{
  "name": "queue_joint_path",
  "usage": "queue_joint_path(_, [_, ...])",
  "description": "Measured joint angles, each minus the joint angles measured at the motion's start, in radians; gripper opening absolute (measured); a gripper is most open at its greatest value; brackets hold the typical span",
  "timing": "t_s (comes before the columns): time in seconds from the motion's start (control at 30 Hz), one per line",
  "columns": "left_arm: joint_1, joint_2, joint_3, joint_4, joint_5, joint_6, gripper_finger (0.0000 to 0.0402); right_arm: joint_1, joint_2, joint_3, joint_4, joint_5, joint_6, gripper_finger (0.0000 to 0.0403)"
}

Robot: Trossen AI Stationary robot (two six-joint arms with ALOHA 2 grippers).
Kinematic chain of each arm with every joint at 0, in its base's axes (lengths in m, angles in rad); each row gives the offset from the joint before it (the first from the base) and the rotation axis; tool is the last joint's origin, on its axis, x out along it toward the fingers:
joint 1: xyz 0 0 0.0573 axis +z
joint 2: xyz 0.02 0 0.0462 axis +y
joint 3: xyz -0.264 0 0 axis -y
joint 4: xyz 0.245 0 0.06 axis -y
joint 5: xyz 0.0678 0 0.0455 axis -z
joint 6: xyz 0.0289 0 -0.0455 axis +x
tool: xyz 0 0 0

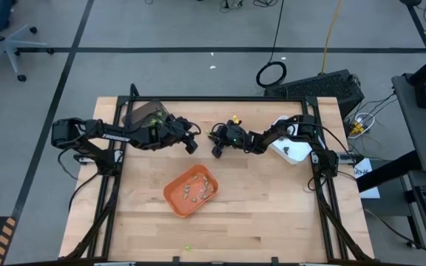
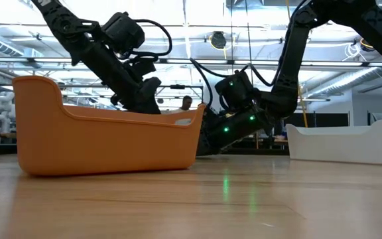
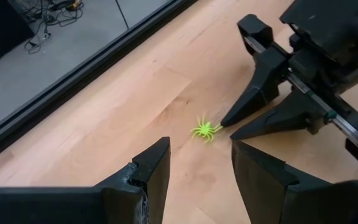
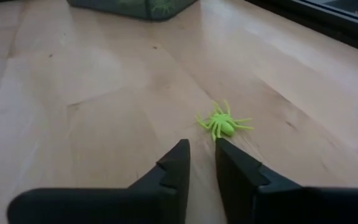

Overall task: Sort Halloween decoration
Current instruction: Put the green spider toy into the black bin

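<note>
Fingers of the right gripper [image 1: 216,151] sit low near the back of the table [image 1: 272,222], facing the left gripper [image 1: 192,146]; the orange tray [image 1: 191,191] lies nearer the front with small pieces in it, a white tray [image 1: 291,153] at the right, a dark tray [image 1: 145,114] at the left. Low view: both arms dip behind the orange tray [image 2: 105,143]. Left wrist view: left fingers [image 3: 148,168] stand open, empty, the lime-green spider [image 3: 205,130] just beyond, right fingertips touching it. Right wrist view: right fingers [image 4: 176,162] are narrowly parted, holding nothing, spider [image 4: 222,124] just ahead. Picking the spider looks to be the step; next, straddle it and close.
</note>
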Motion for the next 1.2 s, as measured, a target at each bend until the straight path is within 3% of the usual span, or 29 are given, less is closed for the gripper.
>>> queue_joint_path(0.13, [0.017,0.0,0.0,0.0,0.014,0.001,0.0172,0.001,0.0,0.0,-0.011,0.011,0.007,0.007])
queue_joint_path(0.27, [0.021,0.0,0.0,-0.001,0.04,0.002,0.0172,0.007,0.0,0.0,-0.012,0.018,0.001,0.0104])
queue_joint_path(0.47, [0.02,0.0,0.0,-0.003,0.05,0.025,0.0172,0.028,0.002,0.0,-0.004,0.108,-0.035,0.0165])
queue_joint_path(0.67, [0.02,0.013,0.0,0.001,0.053,0.076,0.0172,0.015,0.001,0.001,-0.002,0.114,-0.014,0.0191])
queue_joint_path(0.83, [0.021,0.097,0.0,0.059,0.057,0.131,0.0172,0.002,-0.002,0.043,-0.041,0.03,-0.039,0.0191])
queue_joint_path(1.2, [0.058,0.225,0.0,0.115,0.208,0.201,0.0172,0.009,0.0,0.079,-0.07,-0.127,-0.104,0.0191])
